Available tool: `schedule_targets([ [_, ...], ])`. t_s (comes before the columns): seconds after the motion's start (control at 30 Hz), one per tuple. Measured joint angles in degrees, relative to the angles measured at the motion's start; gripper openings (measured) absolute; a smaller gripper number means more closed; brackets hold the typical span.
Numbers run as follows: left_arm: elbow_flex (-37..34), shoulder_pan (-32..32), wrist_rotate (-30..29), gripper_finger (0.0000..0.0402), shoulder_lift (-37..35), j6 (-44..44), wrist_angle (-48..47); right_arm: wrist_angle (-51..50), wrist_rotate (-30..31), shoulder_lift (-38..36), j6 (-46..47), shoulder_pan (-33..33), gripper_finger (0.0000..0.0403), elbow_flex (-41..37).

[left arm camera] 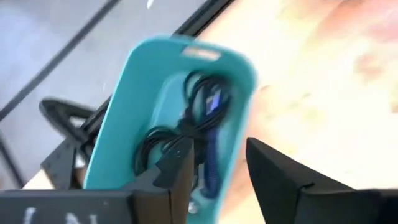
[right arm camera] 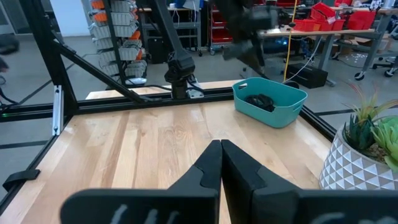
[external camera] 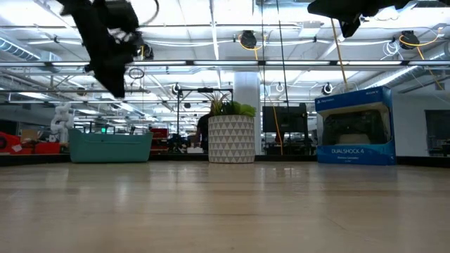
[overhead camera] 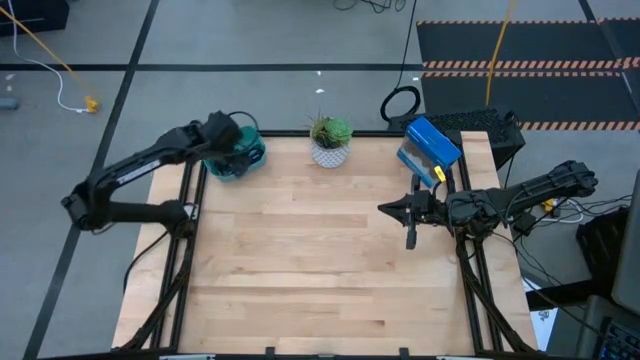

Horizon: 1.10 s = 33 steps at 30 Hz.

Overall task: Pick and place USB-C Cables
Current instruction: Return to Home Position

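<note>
**USB-C cables (left arm camera: 163, 138) binned, homing step in hand**

Black loops lie tangled with a purple-blue bundle, all inside the teal bin (left arm camera: 124, 81). The left pincer (left arm camera: 219, 149) hovers just above the bin, spread and empty. The right pincer (right arm camera: 221, 148) waits well apart from it, pressed together. The likely next move is drawing the left pincer back from the bin to its rest pose.

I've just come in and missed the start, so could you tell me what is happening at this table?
The USB-C cables, black ones and a purple-blue one, lie together in the teal bin at the table's far left corner. The left tool hovers open and empty right above that bin. The right tool is shut, holds nothing, and hangs over the table's right side.
</note>
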Motion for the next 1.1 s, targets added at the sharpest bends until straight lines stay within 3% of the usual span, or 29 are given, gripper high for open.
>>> schedule_targets([
  [0.3,0.0,-15.17,0.04,0.0067,-15.49,-7.19,-1.1,0.0,0.0,0.0,-0.08,0.0,0.0,0.0],
  [0.47,0.0,-25.14,0.0,0.001,-19.4,-11.88,-1.08,0.0,0.02,0.0,-1.6,-0.01,0.0,0.0],
  [0.77,0.0,-43.25,-7.54,0.0003,-19.58,-18.67,2.0,0.01,0.11,0.0,-3.58,0.0,0.0,0.0],
  [0.93,-2.32,-54.48,-15.64,0.0003,-19.65,-17.41,10.02,0.04,0.17,-0.02,-4.51,-0.1,0.0,0.0],
  [1.1,-6.65,-60.82,-20.03,0.0003,-19.73,-16.75,15.29,0.02,0.2,-0.02,-4.54,-0.1,0.0,0.0],
])
